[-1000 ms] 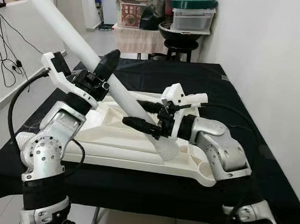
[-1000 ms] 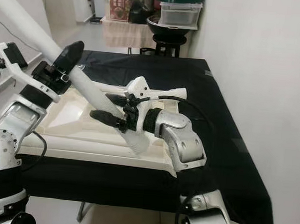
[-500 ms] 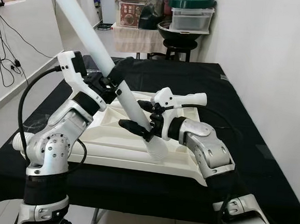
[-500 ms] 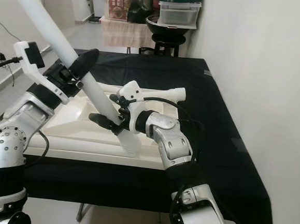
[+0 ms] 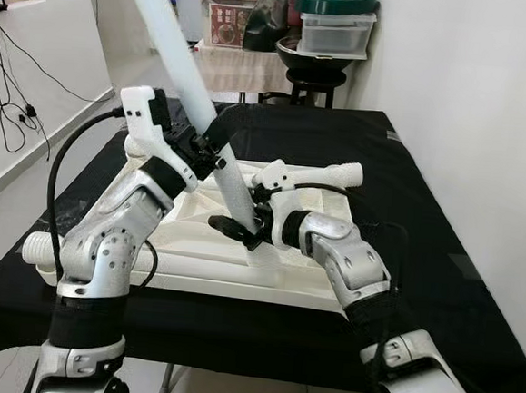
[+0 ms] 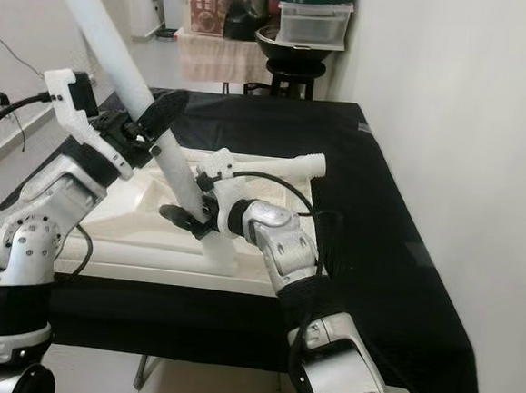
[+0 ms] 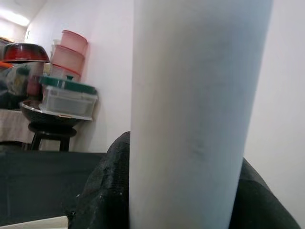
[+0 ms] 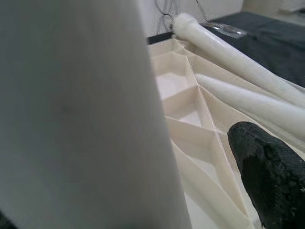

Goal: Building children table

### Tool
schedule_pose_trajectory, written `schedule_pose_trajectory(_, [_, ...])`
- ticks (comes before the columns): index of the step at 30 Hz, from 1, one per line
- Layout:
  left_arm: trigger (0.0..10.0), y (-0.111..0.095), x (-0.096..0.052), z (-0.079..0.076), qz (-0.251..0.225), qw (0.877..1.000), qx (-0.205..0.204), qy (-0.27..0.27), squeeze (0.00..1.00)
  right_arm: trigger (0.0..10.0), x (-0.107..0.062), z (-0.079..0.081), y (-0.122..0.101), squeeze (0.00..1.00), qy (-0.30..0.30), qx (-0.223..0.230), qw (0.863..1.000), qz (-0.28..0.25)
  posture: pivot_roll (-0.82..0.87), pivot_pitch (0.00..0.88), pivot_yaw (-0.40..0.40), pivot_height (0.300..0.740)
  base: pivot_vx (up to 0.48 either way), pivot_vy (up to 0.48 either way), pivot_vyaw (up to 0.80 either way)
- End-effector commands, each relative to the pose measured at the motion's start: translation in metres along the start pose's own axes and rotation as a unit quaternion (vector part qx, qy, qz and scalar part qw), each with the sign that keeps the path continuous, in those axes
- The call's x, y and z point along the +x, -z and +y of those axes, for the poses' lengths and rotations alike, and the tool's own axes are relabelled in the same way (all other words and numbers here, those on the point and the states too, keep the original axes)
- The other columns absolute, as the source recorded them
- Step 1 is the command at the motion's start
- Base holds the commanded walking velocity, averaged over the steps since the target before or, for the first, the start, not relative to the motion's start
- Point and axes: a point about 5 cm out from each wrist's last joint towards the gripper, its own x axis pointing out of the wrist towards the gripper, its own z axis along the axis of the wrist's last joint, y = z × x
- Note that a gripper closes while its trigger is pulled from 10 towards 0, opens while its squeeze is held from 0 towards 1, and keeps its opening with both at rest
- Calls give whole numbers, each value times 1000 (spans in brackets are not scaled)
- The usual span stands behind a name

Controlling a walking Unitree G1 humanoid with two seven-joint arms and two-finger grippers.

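An upturned white tabletop with ribbed underside lies on a black-clothed table. A long white table leg stands steeply tilted, its top leaning left and away, its lower end at the tabletop's front right part. My left gripper is shut on its mid-shaft; in the left wrist view the leg sits between both black fingers. My right gripper straddles the leg's lower part, open. The right wrist view shows a gap between the leg and one finger.
A loose leg lies at the tabletop's front left, another at its back right. A stool with a pan and stacked containers stands behind the table. A white wall runs along the right; cables hang at the left.
The leg has swung from a shallow tilt to much more upright, its lower end shifting left on the tabletop. Both grippers moved with it, the right one sliding left.
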Motion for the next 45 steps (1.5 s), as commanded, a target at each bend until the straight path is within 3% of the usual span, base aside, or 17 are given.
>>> schedule_pose_trajectory(1, [0, -1, 9, -20, -11, 998, -18, 62, 0, 10000, 8, 7, 3, 0, 1, -5, 1000, 19, 11, 0, 27, 740, 0, 0, 0])
schedule_pose_trajectory(10, [0, -3, 11, -22, -20, 997, -21, 66, 0, 10000, 12, 9, 1, 0, 4, -1, 1000, -2, 18, 0, 29, 740, 0, 0, 0])
schedule_pose_trajectory(11, [0, -4, 12, -21, -22, 997, -22, 66, 0, 4392, 13, 9, -3, 0, 7, 8, 1000, -27, 18, 0, 29, 740, 0, 0, 0])
schedule_pose_trajectory(12, [0, -4, 12, -21, -22, 997, -22, 66, 0, 4392, 13, 9, -3, 0, 7, 8, 1000, -27, 18, 0, 29, 740, 0, 0, 0])
schedule_pose_trajectory(13, [0, -5, 12, -21, -25, 997, -24, 64, 0, 0, 13, 8, -10, 0, 8, 13, 998, -53, 22, 0, 27, 740, 0, 0, 0])
schedule_pose_trajectory(16, [0, -6, 12, -20, -28, 997, -26, 63, 0, 0, 12, 8, -15, 0, 9, 13, 997, -74, 21, 0, 25, 740, 0, 0, 0])
schedule_pose_trajectory(20, [0, -7, 12, -19, -36, 997, -38, 60, 0, 0, 13, 9, -15, 0, 14, -31, 996, -80, 16, 0, 29, 740, 0, 0, 0])
schedule_pose_trajectory(31, [0, -14, 12, -17, -67, 994, -69, 60, 0, 0, 13, 5, -17, 0, 29, -27, 995, -92, 14, 0, 33, 740, 0, 0, 0])
schedule_pose_trajectory(32, [431, -16, 11, -15, -74, 993, -75, 58, 1000, 0, 12, 3, -17, 0, 32, -24, 995, -96, 14, 0, 32, 740, 0, 0, 0])
schedule_pose_trajectory(33, [431, -16, 11, -15, -74, 993, -75, 58, 1000, 0, 12, 3, -17, 0, 32, -24, 995, -96, 14, 0, 32, 740, 0, 0, 0])
schedule_pose_trajectory(34, [9961, -17, 10, -14, -77, 992, -80, 60, 1000, 0, 11, 1, -18, 0, 38, -20, 994, -99, 14, 0, 29, 740, 0, 0, 0])
schedule_pose_trajectory(45, [10000, -25, 1, 3, -83, 994, -60, 30, 1000, 0, 1, -24, -28, 0, 100, 43, 984, -138, 12, 0, 24, 740, 0, 0, 0])
